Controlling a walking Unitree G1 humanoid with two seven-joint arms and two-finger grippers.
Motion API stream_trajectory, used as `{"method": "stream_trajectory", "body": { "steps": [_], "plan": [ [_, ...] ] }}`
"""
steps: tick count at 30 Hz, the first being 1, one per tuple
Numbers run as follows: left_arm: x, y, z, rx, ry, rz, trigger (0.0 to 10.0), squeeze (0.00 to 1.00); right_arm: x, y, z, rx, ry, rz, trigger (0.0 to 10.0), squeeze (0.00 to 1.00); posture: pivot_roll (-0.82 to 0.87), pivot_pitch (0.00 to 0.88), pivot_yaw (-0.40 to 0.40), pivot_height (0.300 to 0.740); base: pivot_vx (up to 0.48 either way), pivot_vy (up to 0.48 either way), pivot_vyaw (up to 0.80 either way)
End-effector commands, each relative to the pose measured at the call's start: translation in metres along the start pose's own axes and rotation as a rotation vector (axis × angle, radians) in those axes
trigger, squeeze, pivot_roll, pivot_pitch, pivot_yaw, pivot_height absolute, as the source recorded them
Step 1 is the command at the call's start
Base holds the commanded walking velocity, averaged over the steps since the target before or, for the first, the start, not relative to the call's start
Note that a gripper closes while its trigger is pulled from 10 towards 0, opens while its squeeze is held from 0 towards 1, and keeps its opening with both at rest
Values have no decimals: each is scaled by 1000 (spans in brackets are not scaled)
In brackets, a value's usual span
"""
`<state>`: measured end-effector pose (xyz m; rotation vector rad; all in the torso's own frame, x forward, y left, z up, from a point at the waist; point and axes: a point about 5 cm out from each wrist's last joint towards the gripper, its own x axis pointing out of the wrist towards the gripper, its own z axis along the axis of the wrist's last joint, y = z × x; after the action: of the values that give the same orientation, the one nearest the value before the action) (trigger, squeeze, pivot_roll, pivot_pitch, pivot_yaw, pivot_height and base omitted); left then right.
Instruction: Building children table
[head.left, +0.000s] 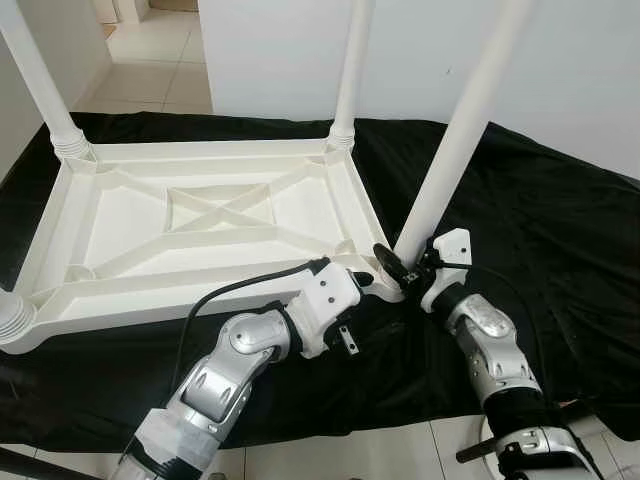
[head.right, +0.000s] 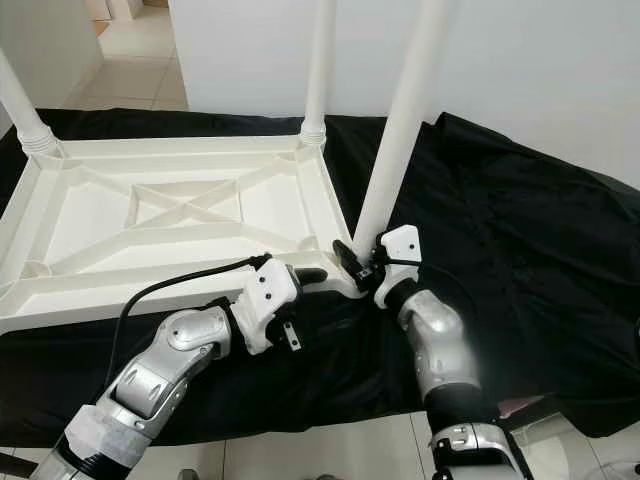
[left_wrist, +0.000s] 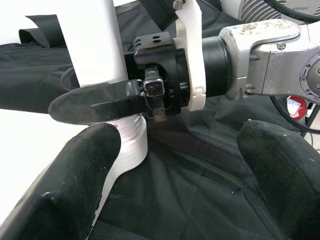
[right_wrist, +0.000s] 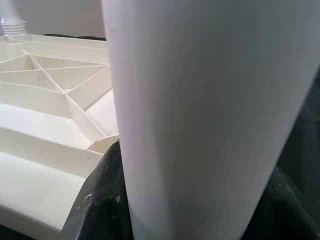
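Observation:
The white plastic table (head.left: 200, 150) lies upside down on a black cloth. A white leg (head.left: 460, 130) stands tilted in its near right corner socket. My right gripper (head.left: 398, 262) is shut on this leg just above its ribbed base (left_wrist: 131, 140); one of its fingers (left_wrist: 95, 102) crosses the leg's front. The leg (right_wrist: 210, 115) sits between the right fingers (right_wrist: 100, 200). My left gripper (head.left: 372, 285) is open at the same corner, with its fingers (left_wrist: 75, 180) spread wide and nothing between them. Further legs stand at the far right (head.left: 350, 70) and far left (head.left: 40, 80) corners.
The black cloth (head.left: 540, 220) covers a raised work table under and to the right of the table. A white wall (head.left: 280, 50) rises behind, with tiled floor (head.left: 150, 60) at the far left. Another leg base (head.left: 12, 320) shows at the near left corner. A black cable (head.left: 230, 290) loops over my left arm.

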<state>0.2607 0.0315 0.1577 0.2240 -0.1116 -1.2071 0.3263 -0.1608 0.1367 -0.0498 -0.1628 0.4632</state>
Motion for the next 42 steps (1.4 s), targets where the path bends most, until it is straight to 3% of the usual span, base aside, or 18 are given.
{"method": "stream_trajectory", "body": {
  "steps": [1,9,15,18,21,24,31,32,33,40,41,42],
  "plan": [
    [1,-3,0,3,8,-26,10000,0,-5,0,-9,8,50,-54,10000,0,-29,76,-58,740,0,0,0],
    [1,-4,0,1,9,-31,10000,0,-6,4,-13,80,87,-305,10000,0,-35,78,-54,740,0,0,0],
    [1,-4,0,1,11,-34,10000,0,-3,29,-13,143,95,-506,10000,0,-33,82,-57,740,0,0,0],
    [1,-4,0,2,11,-34,10000,0,-2,33,-12,147,93,-532,10000,0,-32,82,-58,740,0,0,0],
    [1,-5,0,0,10,-30,10000,0,3,51,-7,191,63,-595,10000,0,-30,84,-60,740,0,0,0],
    [1,-5,0,-6,5,-24,10000,0,11,62,2,220,29,-544,10000,0,-29,84,-60,740,0,0,0],
    [1,-5,0,-6,5,-22,10000,0,8,62,1,226,45,-552,10000,0,-25,85,-66,740,0,0,0],
    [1,-4,0,-4,6,-19,10000,0,8,62,2,232,41,-544,10000,314,-26,85,-66,740,0,0,0],
    [1,-4,0,-5,5,-17,10000,0,8,63,4,236,32,-534,10000,1000,-26,84,-68,740,0,0,0],
    [2,-5,0,-7,4,-17,10000,0,5,59,8,208,2,-466,10000,1000,-35,77,-69,740,0,0,0],
    [2,-5,0,-7,3,-18,10000,0,3,55,8,197,2,-435,10000,953,-35,77,-69,740,0,0,0],
    [2,-5,0,-7,2,-18,10000,0,1,53,7,192,2,-394,10000,341,-35,77,-69,740,0,0,0]
  ]
}}
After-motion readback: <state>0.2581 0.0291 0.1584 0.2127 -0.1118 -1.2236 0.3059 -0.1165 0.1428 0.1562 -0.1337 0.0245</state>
